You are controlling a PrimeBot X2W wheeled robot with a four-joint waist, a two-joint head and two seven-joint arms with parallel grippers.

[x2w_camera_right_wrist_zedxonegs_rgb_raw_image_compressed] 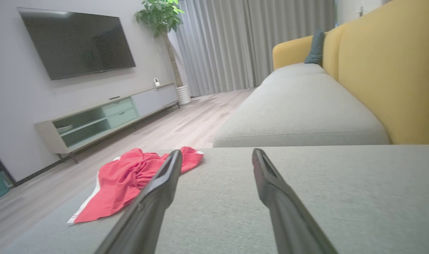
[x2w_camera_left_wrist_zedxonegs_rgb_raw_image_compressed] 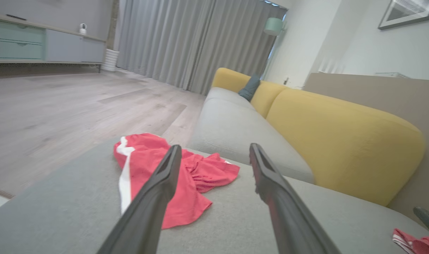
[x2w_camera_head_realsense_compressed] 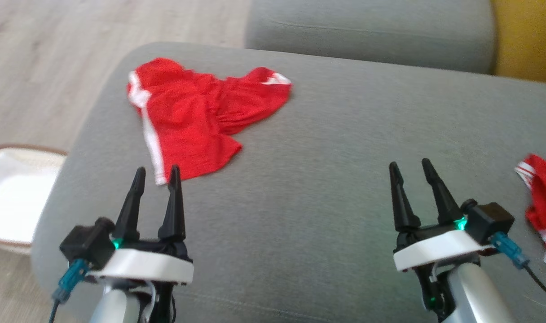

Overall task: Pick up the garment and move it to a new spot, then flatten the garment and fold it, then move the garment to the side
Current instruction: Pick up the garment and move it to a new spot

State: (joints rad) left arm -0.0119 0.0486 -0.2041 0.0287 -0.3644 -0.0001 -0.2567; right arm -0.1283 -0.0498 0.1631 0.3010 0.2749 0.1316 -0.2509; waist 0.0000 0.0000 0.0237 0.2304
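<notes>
I see the crumpled red shorts with white side stripes (x2w_camera_head_realsense_compressed: 196, 121) bunched on the grey woven sofa cushion (x2w_camera_head_realsense_compressed: 322, 188), near its far left corner. My left end effector (x2w_camera_head_realsense_compressed: 157, 170) sits near the hem and my right end effector (x2w_camera_head_realsense_compressed: 409, 163) well apart, both spread open and empty.

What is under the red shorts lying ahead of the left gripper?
The red shorts lie crumpled on the grey sofa cushion, which is visible along their edges. Their bunched folds cover the patch beneath, so anything lying there cannot be seen.
</notes>
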